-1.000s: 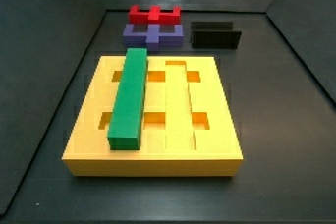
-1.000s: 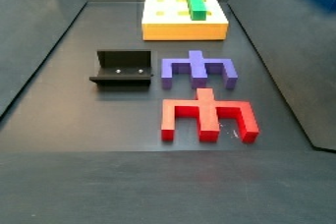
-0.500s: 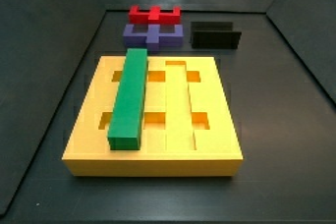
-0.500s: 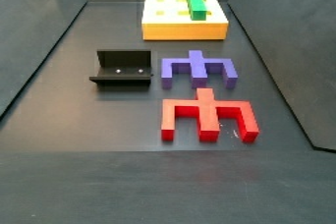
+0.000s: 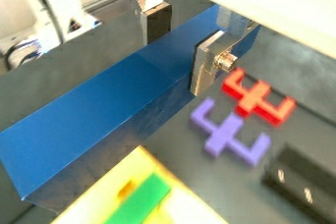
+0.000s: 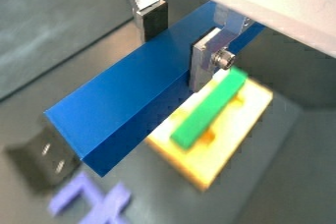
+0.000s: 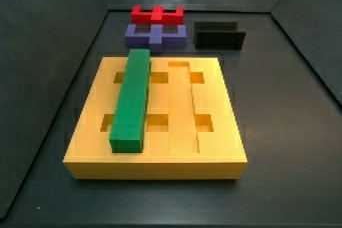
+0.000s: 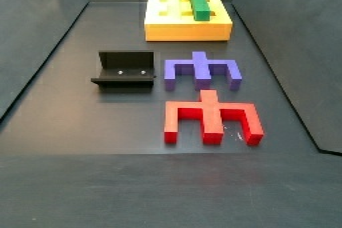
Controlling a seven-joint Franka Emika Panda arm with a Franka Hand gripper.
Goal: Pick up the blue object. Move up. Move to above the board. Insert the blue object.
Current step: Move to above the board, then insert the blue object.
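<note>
Clearly we have our gripper [image 5: 180,39] pinched on the long dark blue rectangular bar [image 5: 112,105], carried high above the floor and out of both side views, its silver finger plates clamped across the middle of it. Below, in a wrist view, lies the large yellow grooved board [image 6: 226,135] with the green bar [image 6: 213,109] already seated in one groove. Held near its middle, the blue bar could tilt or swing, and we might then catch a groove edge or knock the green bar during insertion.

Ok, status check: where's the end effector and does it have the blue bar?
End effector aloft, out of both side views, shut on long dark blue bar. Large yellow grooved board below, green bar filling one groove. Other grooves free.
</note>
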